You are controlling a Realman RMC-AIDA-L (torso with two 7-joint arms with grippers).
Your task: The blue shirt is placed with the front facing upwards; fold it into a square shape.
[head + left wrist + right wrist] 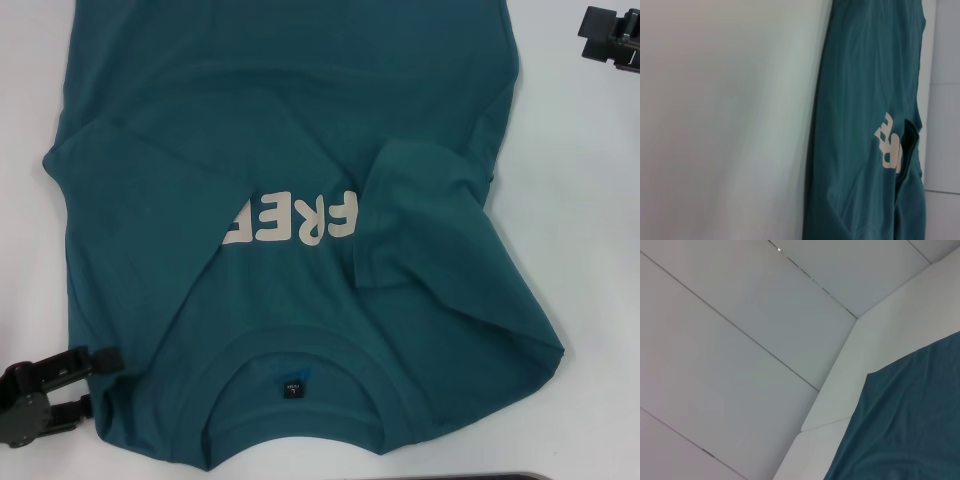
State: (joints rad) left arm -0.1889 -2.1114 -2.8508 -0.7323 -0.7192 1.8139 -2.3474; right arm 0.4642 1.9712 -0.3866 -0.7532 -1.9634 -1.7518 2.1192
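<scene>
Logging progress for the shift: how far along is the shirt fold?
Done: both sleeves of the dark teal-blue cotton T-shirt lie folded inward, partly covering the lettering. In hand: nothing; left gripper sits open at the shirt's left edge and right gripper sits off the cloth. Left: folding lengthwise into a square.

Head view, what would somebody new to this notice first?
The blue shirt fills most of the white table, collar toward the robot, with the cream FREE lettering partly hidden by folded cloth. The sleeve on the robot's right lies folded in over the chest. The left gripper sits at the shirt's near left edge, and the right gripper is off at the far right corner.
</scene>
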